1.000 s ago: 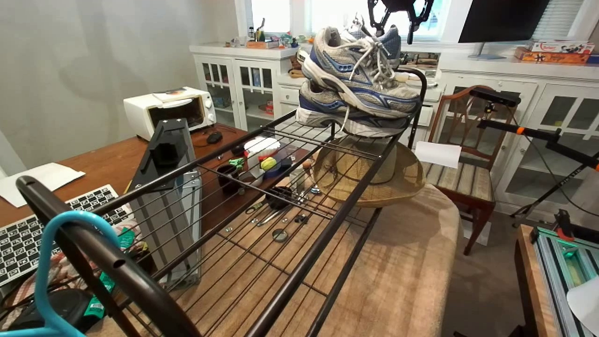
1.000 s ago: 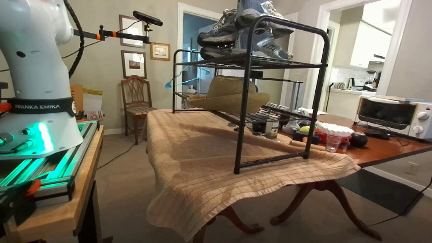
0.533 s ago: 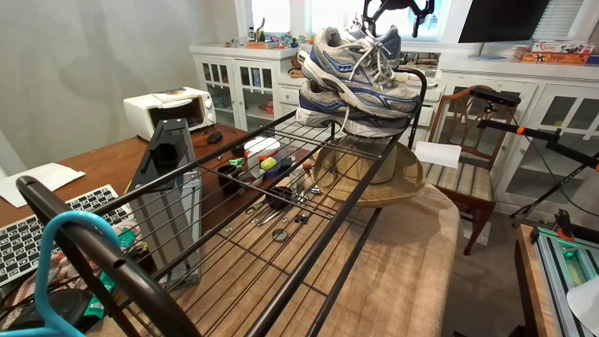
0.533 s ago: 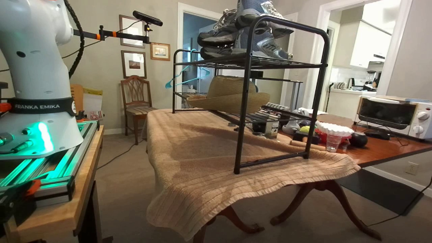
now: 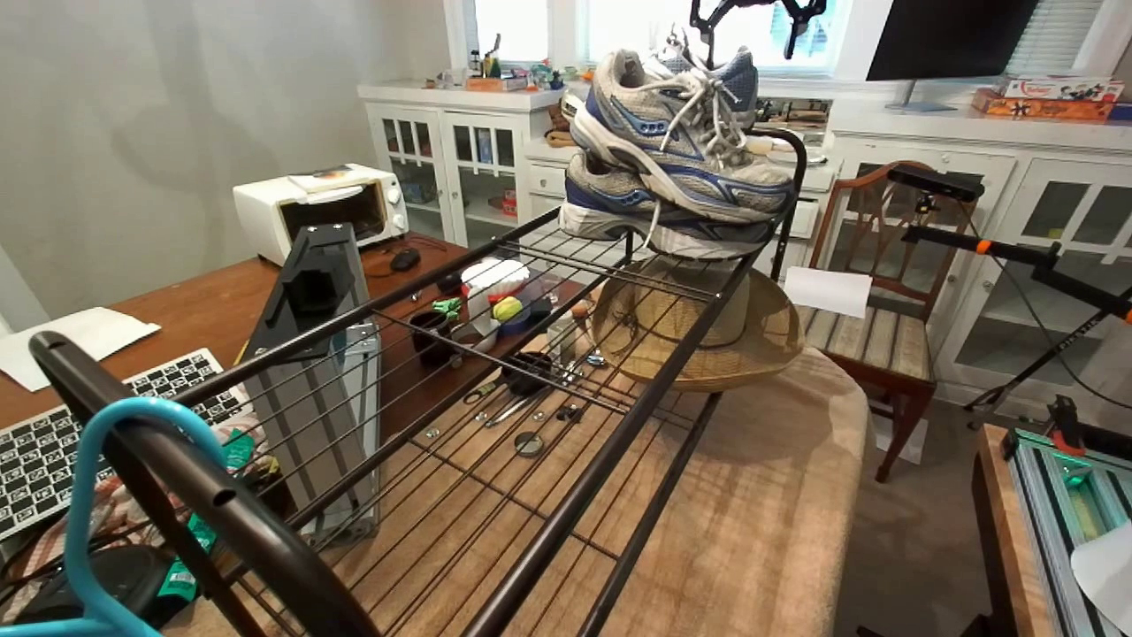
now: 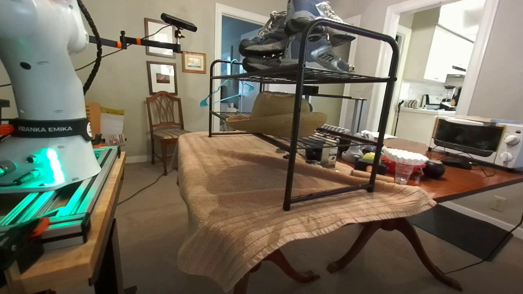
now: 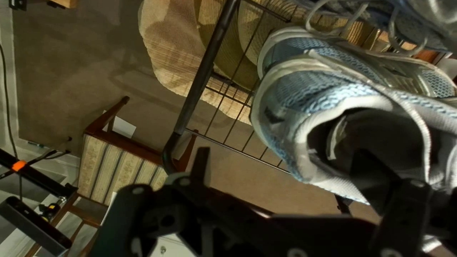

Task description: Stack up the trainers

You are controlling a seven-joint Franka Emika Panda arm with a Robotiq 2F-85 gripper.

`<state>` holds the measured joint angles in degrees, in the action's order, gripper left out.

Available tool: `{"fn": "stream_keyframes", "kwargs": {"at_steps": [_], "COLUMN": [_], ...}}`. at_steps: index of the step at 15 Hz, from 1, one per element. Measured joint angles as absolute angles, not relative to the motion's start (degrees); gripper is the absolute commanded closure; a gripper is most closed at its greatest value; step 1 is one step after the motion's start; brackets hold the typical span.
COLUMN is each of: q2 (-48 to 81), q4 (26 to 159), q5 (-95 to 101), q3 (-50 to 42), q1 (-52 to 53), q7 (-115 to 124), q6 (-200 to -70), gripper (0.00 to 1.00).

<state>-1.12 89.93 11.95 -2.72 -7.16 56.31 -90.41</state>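
Several trainers are stacked in two piles on the rack's upper shelf. In an exterior view, a grey, white and blue trainer (image 5: 699,159) lies on a matching lower trainer (image 5: 610,190); a blue-grey trainer (image 5: 743,84) shows behind. In an exterior view, this blue-grey trainer (image 6: 304,12) sits on another blue-grey trainer (image 6: 304,51), beside the other pile. In the wrist view, the upper blue trainer (image 7: 275,107) overlaps the lower one (image 7: 317,46). My gripper (image 5: 750,58) is open above the blue-grey pile. In the wrist view, one finger of the gripper (image 7: 282,155) overlaps the shoe's opening; contact cannot be told.
The black wire rack (image 5: 566,522) stands on a towel-covered table (image 6: 245,212). A straw hat (image 6: 278,116) is on its lower shelf. The rack's raised end bar (image 6: 351,28) stands by the shoes. A blue hanger (image 5: 84,495) hangs at the far end. A chair (image 5: 875,345) is nearby.
My gripper's fingers have spread wider, and the gripper has risen a little in an exterior view. The trainers show no visible movement.
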Motion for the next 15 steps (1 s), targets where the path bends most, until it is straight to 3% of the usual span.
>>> {"fn": "stream_keyframes", "kwargs": {"at_steps": [15], "q2": [-11.18], "q4": [97.83], "q5": [4.77], "q3": [-5.70], "q1": [-7.37], "q7": [41.76], "q6": [-100.85], "gripper": [0.00]}}
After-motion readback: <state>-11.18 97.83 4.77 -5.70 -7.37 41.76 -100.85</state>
